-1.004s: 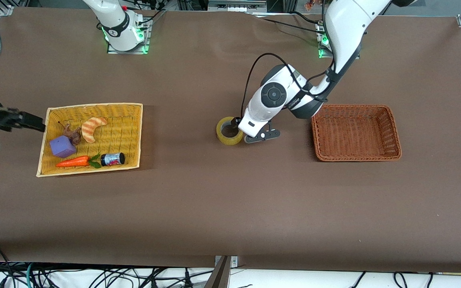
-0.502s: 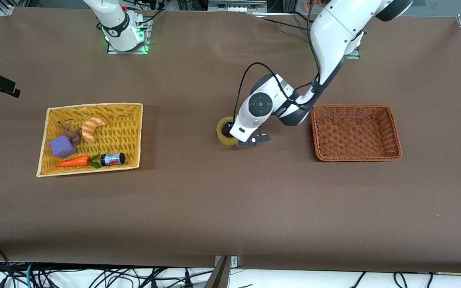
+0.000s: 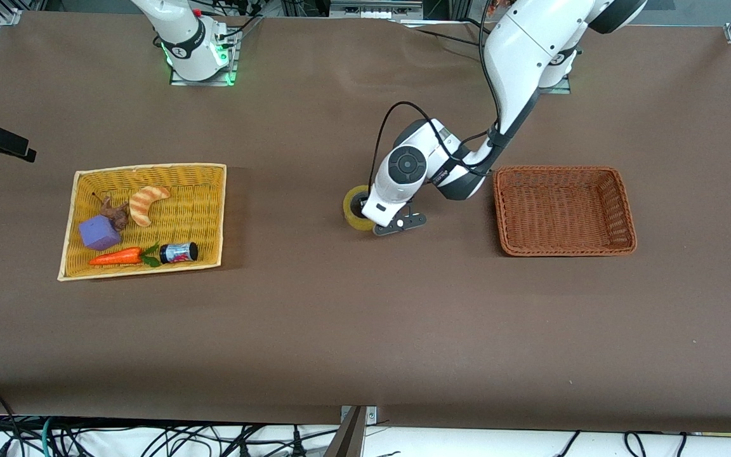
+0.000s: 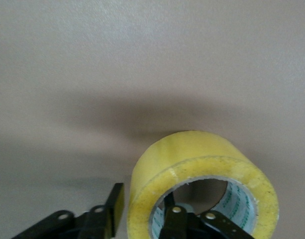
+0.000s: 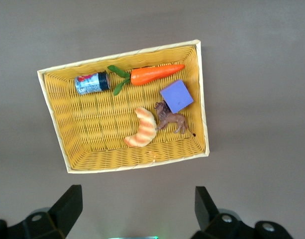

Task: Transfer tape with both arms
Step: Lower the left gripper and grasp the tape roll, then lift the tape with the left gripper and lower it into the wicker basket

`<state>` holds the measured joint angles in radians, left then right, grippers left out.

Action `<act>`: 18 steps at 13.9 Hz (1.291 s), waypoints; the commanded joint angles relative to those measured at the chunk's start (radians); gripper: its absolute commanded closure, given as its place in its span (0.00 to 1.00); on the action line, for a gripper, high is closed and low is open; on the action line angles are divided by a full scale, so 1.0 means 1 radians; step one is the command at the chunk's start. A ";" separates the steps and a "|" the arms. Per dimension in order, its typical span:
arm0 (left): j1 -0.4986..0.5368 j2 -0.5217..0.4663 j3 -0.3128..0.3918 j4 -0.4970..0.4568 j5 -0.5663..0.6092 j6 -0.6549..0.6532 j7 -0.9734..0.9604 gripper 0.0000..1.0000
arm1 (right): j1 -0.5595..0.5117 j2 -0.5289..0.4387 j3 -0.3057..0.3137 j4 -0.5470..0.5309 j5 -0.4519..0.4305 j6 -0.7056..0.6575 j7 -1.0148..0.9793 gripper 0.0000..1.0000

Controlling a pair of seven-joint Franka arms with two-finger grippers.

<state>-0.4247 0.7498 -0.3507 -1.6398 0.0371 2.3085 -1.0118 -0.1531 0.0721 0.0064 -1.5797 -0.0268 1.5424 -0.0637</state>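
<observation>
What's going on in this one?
The left arm has reached down to the tape, which sits on the table between the two baskets. The left claw straddles the roll's wall, one finger inside the hole and the other outside, open and not yet clamped. The right claw hangs open above the yellow basket of toys, waiting. The brown basket has nothing in it.

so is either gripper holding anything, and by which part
The left gripper straddles the tape's wall, one finger inside the hole, one outside; whether it's clamped can't be told. The right gripper is open, holding nothing.
</observation>
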 commanded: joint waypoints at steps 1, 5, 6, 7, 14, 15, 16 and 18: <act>0.015 -0.016 0.001 0.015 0.017 -0.015 -0.021 1.00 | 0.000 0.025 0.004 0.055 0.019 -0.008 -0.012 0.00; 0.099 -0.108 -0.027 0.017 0.017 -0.163 0.025 1.00 | -0.002 0.026 0.001 0.056 0.019 -0.015 -0.015 0.00; 0.128 -0.151 -0.037 0.014 0.015 -0.235 0.074 1.00 | -0.002 0.026 0.003 0.056 0.019 -0.012 -0.015 0.00; 0.171 -0.191 -0.051 0.014 0.015 -0.303 0.143 1.00 | 0.000 0.026 0.003 0.056 0.019 -0.010 -0.015 0.00; 0.578 -0.518 -0.220 -0.214 0.010 -0.518 0.643 1.00 | 0.003 0.025 0.009 0.058 0.021 -0.007 -0.012 0.00; 0.639 -0.550 -0.220 -0.244 -0.008 -0.526 0.741 1.00 | 0.001 0.026 0.007 0.058 0.022 -0.008 -0.012 0.00; 0.694 -0.561 -0.220 -0.250 -0.019 -0.546 0.827 1.00 | 0.000 0.026 0.007 0.058 0.024 -0.008 -0.012 0.00; 0.774 -0.561 -0.217 -0.256 -0.011 -0.561 0.939 1.00 | 0.001 0.026 0.007 0.058 0.022 -0.005 -0.015 0.00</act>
<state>0.2637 0.2290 -0.5505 -1.8494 0.0369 1.7538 -0.1965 -0.1504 0.0902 0.0135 -1.5433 -0.0200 1.5431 -0.0636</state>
